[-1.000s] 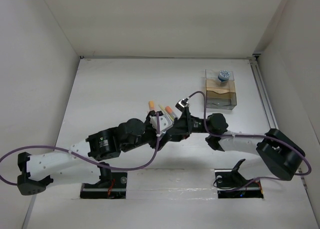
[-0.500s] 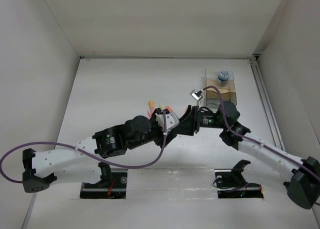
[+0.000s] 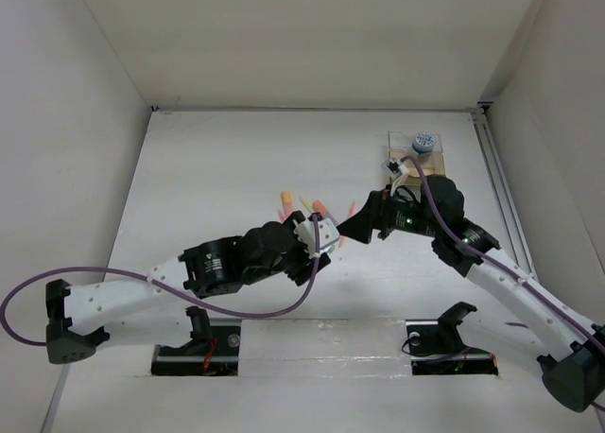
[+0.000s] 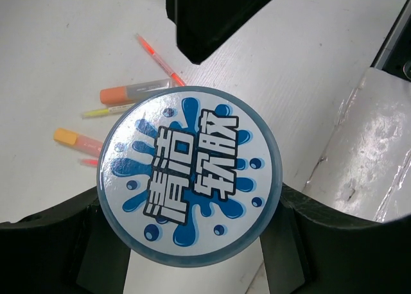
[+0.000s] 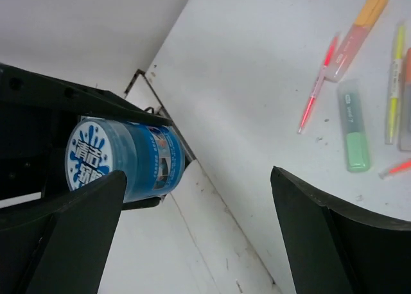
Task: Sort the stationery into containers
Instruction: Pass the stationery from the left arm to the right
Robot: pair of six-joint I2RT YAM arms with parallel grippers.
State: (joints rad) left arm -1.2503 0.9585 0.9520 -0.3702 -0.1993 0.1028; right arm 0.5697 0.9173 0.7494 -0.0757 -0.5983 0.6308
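Left tool [image 3: 322,233] grips the blue-and-white tub [image 4: 189,178], right tool [image 3: 347,228] gapes wide beside it; a mistimed handover could drop it.

The tub [image 4: 189,178] clamped in the left gripper [image 4: 189,249] hides that gripper's fingertips and, just beyond them, one end of the orange marker [image 4: 131,92] and probably a pink pen [image 4: 90,162] (mostly covered). The wide-apart fingers of the right gripper [image 5: 198,175] run off the lower edge.
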